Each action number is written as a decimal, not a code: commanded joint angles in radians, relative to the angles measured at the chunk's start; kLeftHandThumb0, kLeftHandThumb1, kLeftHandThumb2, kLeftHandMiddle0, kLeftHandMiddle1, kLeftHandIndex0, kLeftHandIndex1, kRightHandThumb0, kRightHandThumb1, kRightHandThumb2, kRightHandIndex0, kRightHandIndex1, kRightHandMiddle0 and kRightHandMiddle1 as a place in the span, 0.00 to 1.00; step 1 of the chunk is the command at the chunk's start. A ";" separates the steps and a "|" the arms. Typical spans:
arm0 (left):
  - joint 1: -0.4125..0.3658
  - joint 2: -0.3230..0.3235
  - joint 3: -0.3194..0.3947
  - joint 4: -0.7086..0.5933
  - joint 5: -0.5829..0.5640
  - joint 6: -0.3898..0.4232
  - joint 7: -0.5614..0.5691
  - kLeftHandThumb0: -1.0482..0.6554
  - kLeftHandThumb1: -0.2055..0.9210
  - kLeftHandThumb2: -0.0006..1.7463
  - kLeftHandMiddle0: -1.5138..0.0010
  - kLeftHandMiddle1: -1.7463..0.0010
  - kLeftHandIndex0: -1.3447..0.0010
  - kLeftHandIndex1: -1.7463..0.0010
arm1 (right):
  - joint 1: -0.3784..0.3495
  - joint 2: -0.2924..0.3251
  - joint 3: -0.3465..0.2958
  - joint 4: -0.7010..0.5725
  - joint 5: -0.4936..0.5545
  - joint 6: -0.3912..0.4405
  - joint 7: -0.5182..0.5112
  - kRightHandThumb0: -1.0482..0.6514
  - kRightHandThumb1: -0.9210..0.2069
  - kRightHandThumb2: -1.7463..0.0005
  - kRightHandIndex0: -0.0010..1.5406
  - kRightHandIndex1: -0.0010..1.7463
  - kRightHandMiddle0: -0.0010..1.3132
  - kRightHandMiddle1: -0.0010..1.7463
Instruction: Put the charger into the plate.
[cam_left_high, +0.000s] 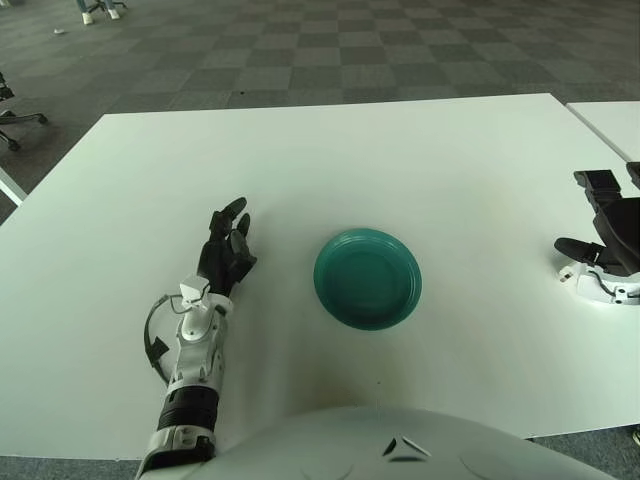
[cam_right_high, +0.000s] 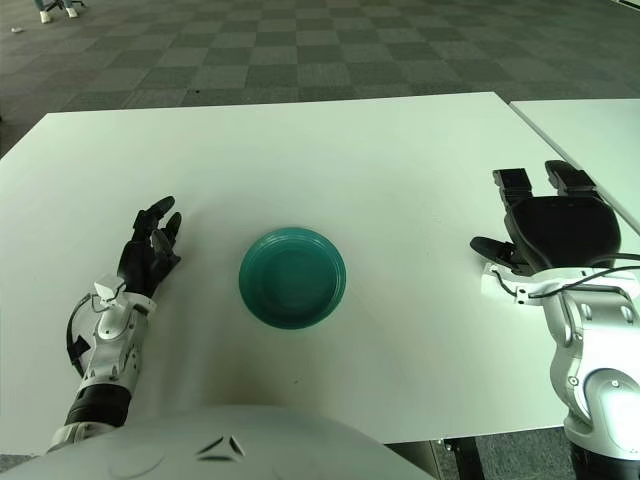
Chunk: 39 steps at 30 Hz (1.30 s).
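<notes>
Right hand raised at the table's right edge; plate empty at centre.

We note the teal plate (cam_right_high: 293, 277) sitting mid-table on the white table (cam_right_high: 300, 150), with nothing in it. The right hand (cam_right_high: 548, 232) is well to the right of the plate, palm down, its 3 fingers spread and holding nothing. A white block shows at the thumb side, which is part of the right wrist; the hand is held above the table, not touching it. The left hand (cam_left_high: 226, 256) shows to the left of the plate, near the table's near-left part, fingers loosely extended and holding nothing.
</notes>
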 joint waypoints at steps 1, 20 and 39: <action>-0.008 0.015 0.009 0.056 -0.006 0.045 -0.002 0.10 1.00 0.59 0.82 1.00 1.00 0.60 | 0.012 0.026 -0.009 0.050 0.019 0.023 -0.031 0.05 0.00 0.59 0.12 0.00 0.00 0.32; -0.090 0.055 0.034 0.155 -0.033 0.041 -0.024 0.10 1.00 0.59 0.82 1.00 1.00 0.60 | -0.027 0.037 0.063 0.258 0.068 0.072 -0.160 0.02 0.00 0.57 0.10 0.00 0.00 0.30; -0.110 0.064 0.044 0.181 -0.039 0.038 -0.035 0.10 1.00 0.59 0.82 1.00 1.00 0.60 | -0.023 0.035 0.143 0.325 0.129 0.099 -0.195 0.02 0.00 0.60 0.11 0.01 0.00 0.33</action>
